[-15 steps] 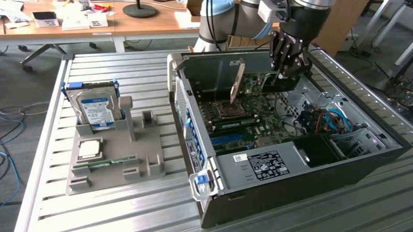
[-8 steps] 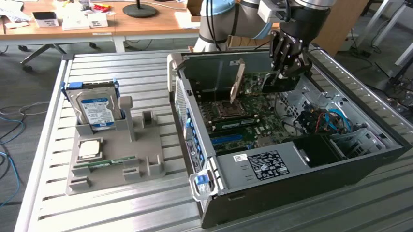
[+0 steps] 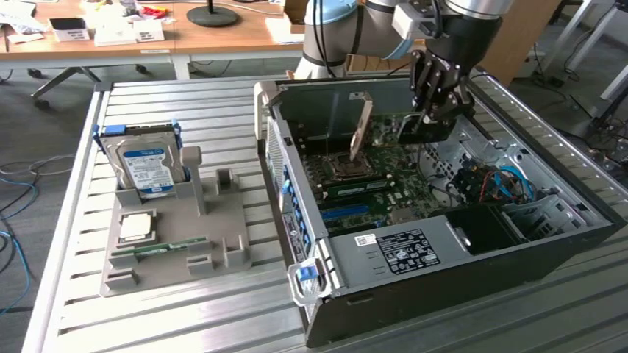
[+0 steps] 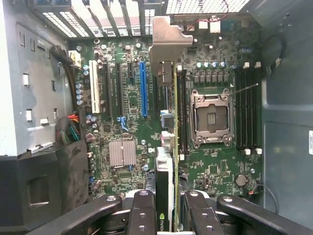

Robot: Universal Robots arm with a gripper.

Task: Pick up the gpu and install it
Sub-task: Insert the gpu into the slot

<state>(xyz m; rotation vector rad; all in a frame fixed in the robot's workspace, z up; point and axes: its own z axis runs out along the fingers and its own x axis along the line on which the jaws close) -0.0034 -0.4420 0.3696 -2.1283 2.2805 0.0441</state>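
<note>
The jaws are clamped on the gpu [image 4: 165, 180], which hangs edge-down inside the computer case [image 3: 412, 301], over the motherboard [image 4: 122, 112] between the blue slot [image 4: 143, 88] and the CPU socket [image 4: 211, 117]. Seating it well likely means holding it upright and square to its slot. The memory slots [image 4: 182, 107] crowd one side, and there is more room toward the cables [image 4: 73, 125].

Near end of gpu [image 4: 174, 137], clamped in gripper [image 4: 166, 221], runs off the edge w/ the finger ends. Strip of board [image 4: 127, 98] right under gpu hidden by the card. Above gripper, arm [image 3: 461, 37] cropped at edge. PSU label [image 3: 401, 250], well off from gripper: print too small to read.
</note>
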